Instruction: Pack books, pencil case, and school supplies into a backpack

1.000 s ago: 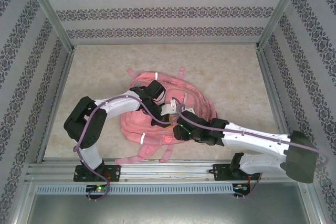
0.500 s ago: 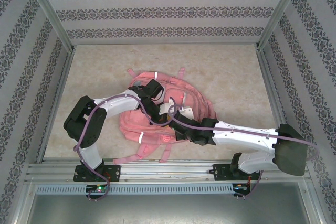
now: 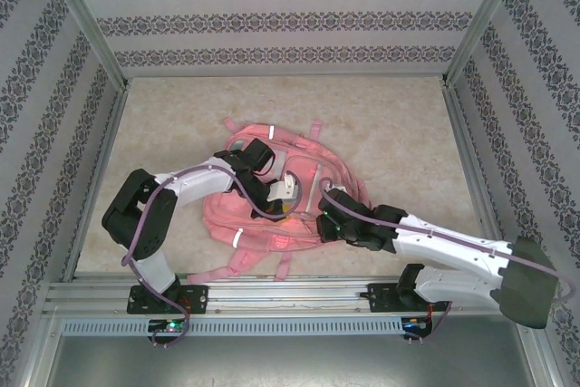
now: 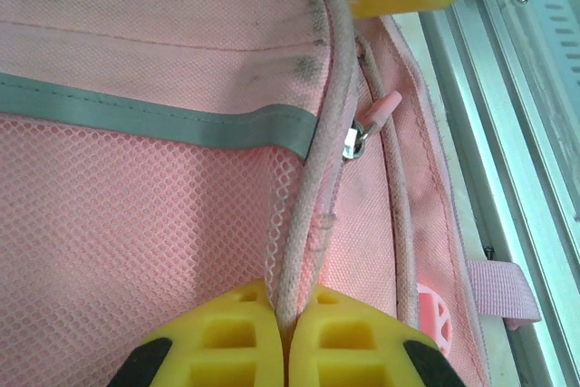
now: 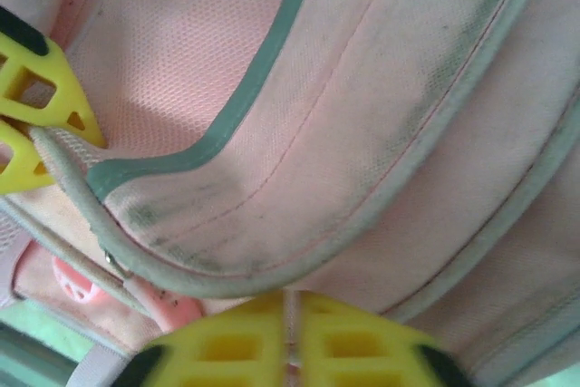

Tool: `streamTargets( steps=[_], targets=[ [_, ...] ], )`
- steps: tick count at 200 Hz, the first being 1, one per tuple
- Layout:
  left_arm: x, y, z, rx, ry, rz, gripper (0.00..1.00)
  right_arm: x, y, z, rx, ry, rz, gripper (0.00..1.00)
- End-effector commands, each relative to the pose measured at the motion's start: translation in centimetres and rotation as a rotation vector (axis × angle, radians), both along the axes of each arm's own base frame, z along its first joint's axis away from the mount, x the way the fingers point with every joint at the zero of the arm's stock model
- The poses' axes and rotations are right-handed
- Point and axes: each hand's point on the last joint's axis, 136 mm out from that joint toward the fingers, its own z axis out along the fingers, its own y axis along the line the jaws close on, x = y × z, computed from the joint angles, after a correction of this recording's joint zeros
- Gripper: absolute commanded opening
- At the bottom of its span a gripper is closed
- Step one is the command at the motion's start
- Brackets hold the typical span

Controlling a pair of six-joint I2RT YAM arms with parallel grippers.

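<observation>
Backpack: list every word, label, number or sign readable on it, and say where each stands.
No readable text anywhere on the backpack.
Round red emblem with white marks: partly hidden and too blurred to read.
Grey strips: blank.

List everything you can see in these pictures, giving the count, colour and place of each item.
backpack: one, pink, lying mid-table
reflective strips: two, white, at the backpack's far edge and near-left corner
zip pull: one, pink, beside the piped seam
table: one, beige marbled, under the backpack
rail: one, silver, along the near edge
left end effector: one, yellow fingers, shut on the backpack's piping
right end effector: one, yellow fingers, shut on a backpack seam
</observation>
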Motion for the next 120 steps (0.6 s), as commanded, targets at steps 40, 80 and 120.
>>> streamTargets(
  steps=[40,80,120],
  targets=[
    [0.1,-0.3,1.1,-0.038,0.078,-0.035,0.0,-0.7,3.8,2.1,0.068,-0.051,0.216,0.47],
    [0.2,-0.2,1.1,-0.021,0.091,-0.016,0.0,1.4,3.5,0.1,-0.037,-0.069,0.129,0.52],
    [0.2,-0.2,1.0,-0.021,0.087,-0.008,0.0,2.6,3.8,-0.3,-0.081,-0.065,0.016,0.03]
  ],
)
